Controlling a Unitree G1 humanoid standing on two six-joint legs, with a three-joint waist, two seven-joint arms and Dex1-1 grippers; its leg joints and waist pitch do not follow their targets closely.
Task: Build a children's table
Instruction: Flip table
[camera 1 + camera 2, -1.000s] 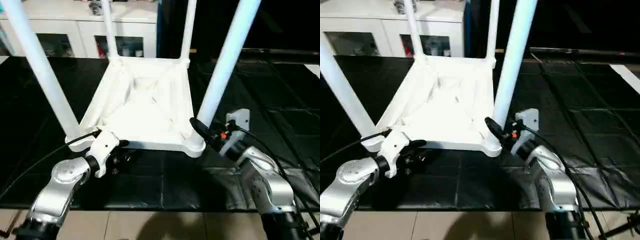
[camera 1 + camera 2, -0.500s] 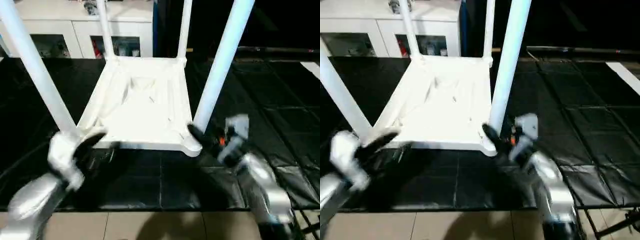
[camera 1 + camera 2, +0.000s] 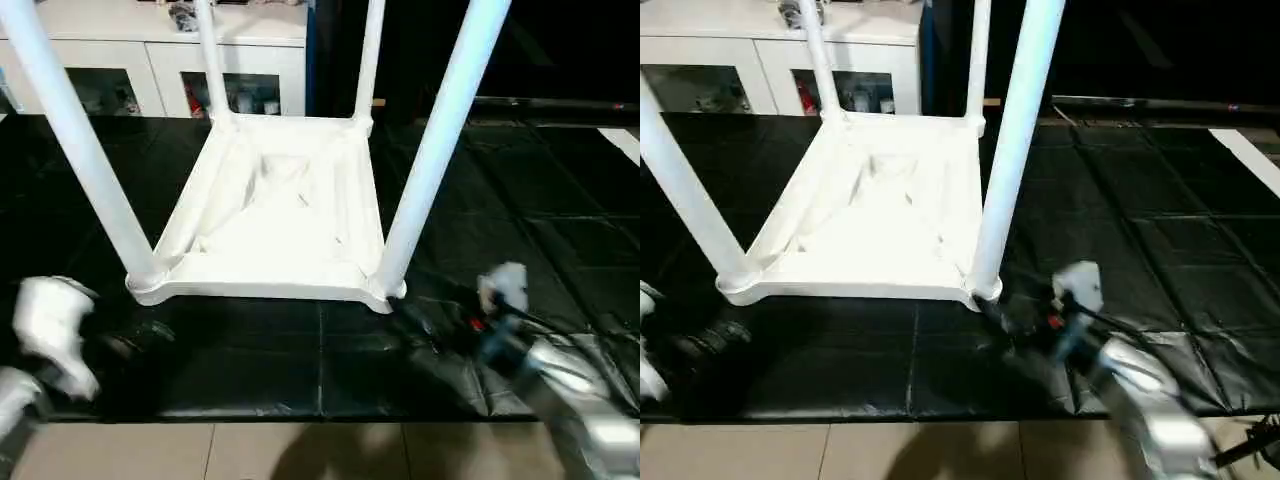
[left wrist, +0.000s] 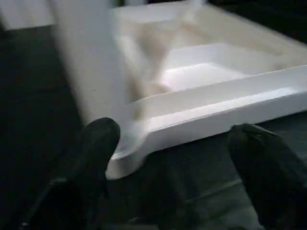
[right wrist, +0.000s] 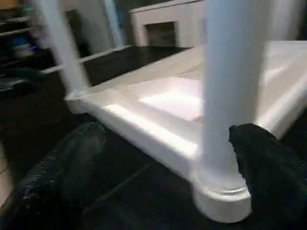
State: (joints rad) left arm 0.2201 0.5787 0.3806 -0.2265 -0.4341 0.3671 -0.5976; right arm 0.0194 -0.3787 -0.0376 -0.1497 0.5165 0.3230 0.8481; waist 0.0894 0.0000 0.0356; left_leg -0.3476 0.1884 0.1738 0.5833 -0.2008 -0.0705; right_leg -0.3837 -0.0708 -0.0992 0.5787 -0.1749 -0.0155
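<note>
The children's table [image 3: 275,210] lies upside down on the black mat, its ribbed underside facing up. Its legs stand upright in the corner sockets: near left [image 3: 80,150], near right [image 3: 435,150], and two at the far corners [image 3: 212,60]. My left gripper [image 3: 135,338] hangs low just off the near left corner, apart from it. In the left wrist view its fingers [image 4: 98,143] stand wide open before that corner. My right gripper [image 3: 420,318] sits just off the near right corner. Its fingers [image 5: 72,158] are spread open with the leg [image 5: 230,96] ahead, holding nothing.
A white cabinet [image 3: 150,60] with glass-fronted shelves stands behind the table. The black mat [image 3: 520,200] ends near me at a tiled floor [image 3: 300,450]. A black cable [image 3: 590,330] runs along my right forearm.
Both grippers have drawn back from the table's near corners, towards me and outward, and their fingers have spread open. The table stays put.
</note>
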